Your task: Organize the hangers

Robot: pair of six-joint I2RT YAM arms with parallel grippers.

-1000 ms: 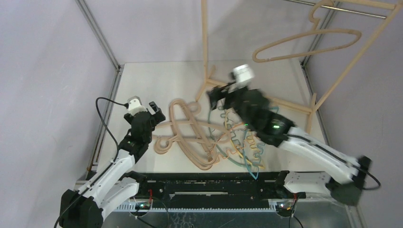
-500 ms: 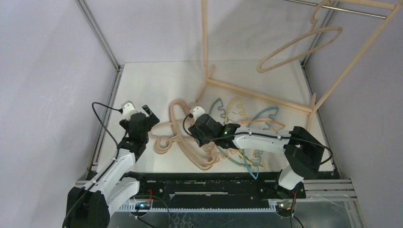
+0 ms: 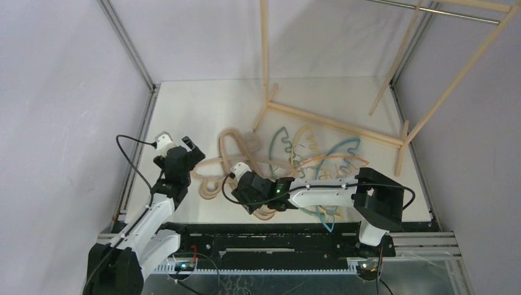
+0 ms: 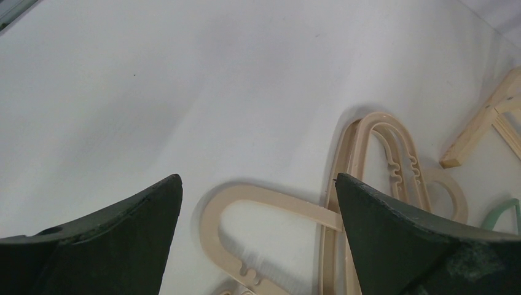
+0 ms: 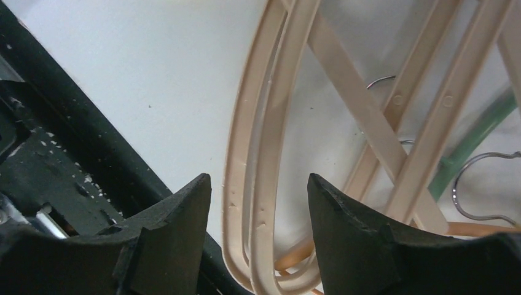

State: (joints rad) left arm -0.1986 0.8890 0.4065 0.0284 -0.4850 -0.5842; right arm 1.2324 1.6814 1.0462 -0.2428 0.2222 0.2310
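Several beige hangers [image 3: 236,153] lie crossed in a pile on the white table [image 3: 196,104]. Thin teal [image 3: 279,144], yellow [image 3: 305,138] and orange hangers [image 3: 332,158] lie tangled to their right. My right gripper [image 3: 258,200] is low at the pile's near end. In the right wrist view it [image 5: 258,178] is open, its jaws straddling two stacked beige rims [image 5: 258,123] with a gap on each side. My left gripper [image 3: 193,149] hovers at the pile's left, wide open [image 4: 258,178] beside the rounded end of a beige hanger [image 4: 246,203], holding nothing.
The pale wooden rack frame [image 3: 332,123] stands at the back right, with its metal rod [image 3: 442,11] high up. The black base rail [image 5: 55,153] runs close beside my right gripper. Bare metal hooks [image 5: 473,184] show among the hangers.
My right arm dropped from near the rack to the pile's near end, and its jaws narrowed. The beige hanger swinging from the rod now shows edge-on. The left arm barely shifted.
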